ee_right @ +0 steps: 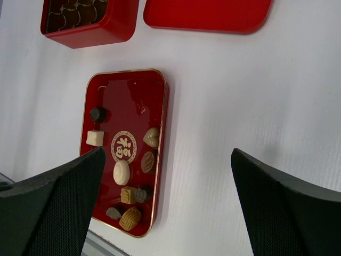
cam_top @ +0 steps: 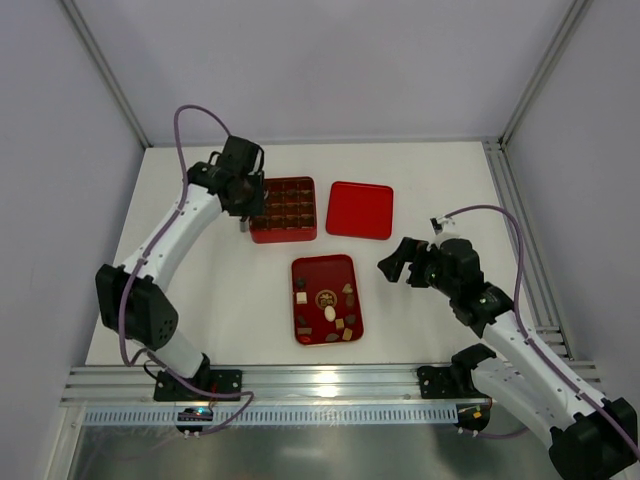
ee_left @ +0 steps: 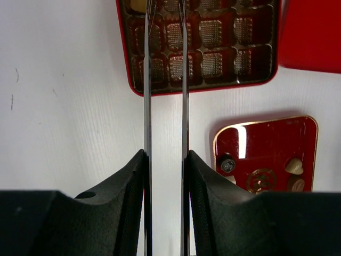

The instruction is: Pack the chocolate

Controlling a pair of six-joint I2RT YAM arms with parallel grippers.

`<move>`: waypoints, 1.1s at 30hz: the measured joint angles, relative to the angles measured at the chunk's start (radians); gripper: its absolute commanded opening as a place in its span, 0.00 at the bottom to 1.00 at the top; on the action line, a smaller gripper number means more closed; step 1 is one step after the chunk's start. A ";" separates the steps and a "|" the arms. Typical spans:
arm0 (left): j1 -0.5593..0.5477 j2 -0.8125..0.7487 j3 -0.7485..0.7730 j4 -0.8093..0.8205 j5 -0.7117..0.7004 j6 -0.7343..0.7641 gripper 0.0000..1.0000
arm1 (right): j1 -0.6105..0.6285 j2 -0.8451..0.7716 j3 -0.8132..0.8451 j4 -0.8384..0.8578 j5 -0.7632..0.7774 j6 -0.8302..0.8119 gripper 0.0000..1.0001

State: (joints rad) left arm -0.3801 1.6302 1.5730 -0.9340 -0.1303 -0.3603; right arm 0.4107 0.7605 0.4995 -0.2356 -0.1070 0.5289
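Note:
The chocolate (cam_top: 328,315), several tan, cream and dark pieces, lies on a flat red tray (cam_top: 316,272) at the table's middle. It also shows in the right wrist view (ee_right: 121,173). A red grid box (cam_top: 283,208) stands behind it, its compartments mostly empty, with one tan piece (ee_left: 138,4) at the far left corner. My left gripper (cam_top: 243,220) hangs over the box's left edge; its thin blades (ee_left: 147,80) stand narrowly apart with nothing between them. My right gripper (cam_top: 395,262) is wide open and empty, right of the tray over bare table (ee_right: 168,154).
A red lid (cam_top: 360,210) lies right of the box, and shows in the right wrist view (ee_right: 208,13). Grey walls enclose the table on the left, back and right. An aluminium rail (cam_top: 320,380) runs along the near edge.

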 measured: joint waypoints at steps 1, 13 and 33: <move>-0.014 -0.026 -0.015 -0.003 0.002 -0.003 0.35 | 0.000 -0.003 0.000 -0.003 0.000 0.000 1.00; -0.372 -0.319 -0.268 -0.028 -0.025 -0.102 0.35 | 0.000 -0.068 0.000 -0.028 0.009 0.002 1.00; -0.650 -0.385 -0.432 -0.139 -0.159 -0.301 0.36 | 0.000 -0.087 -0.019 -0.027 0.011 0.024 1.00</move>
State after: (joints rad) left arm -1.0302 1.2453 1.1408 -1.0729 -0.2893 -0.6609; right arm 0.4107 0.6739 0.4805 -0.2630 -0.0959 0.5533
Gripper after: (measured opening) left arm 0.366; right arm 0.996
